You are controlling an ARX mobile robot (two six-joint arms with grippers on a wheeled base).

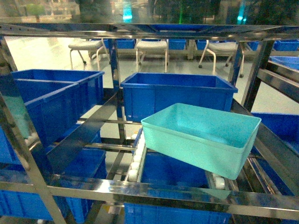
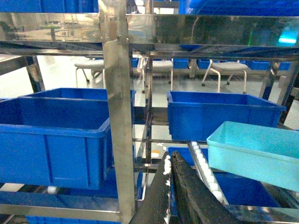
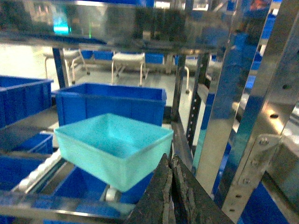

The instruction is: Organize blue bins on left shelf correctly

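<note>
The light turquoise blue bin [image 1: 201, 135] rests on the shelf's roller tracks [image 1: 136, 161], turned askew and tilted, just in front of a royal-blue tub [image 1: 177, 95]. It is empty. In the left wrist view my left gripper [image 2: 169, 154] is shut with nothing in it, below and left of the bin [image 2: 254, 151] and not touching it. In the right wrist view my right gripper [image 3: 170, 157] is shut and empty too, its tip close to the bin's [image 3: 112, 144] near right corner. Neither gripper shows in the head view.
The shelf's front steel beam [image 1: 163, 191] crosses low in the head view. A steel post [image 2: 119, 116] stands just left of my left gripper, and posts [image 3: 233, 116] stand to the right of my right gripper. Royal-blue tubs [image 1: 51, 100] fill the left bay and the level below [image 1: 173, 175]. Chairs [image 1: 152, 46] stand behind.
</note>
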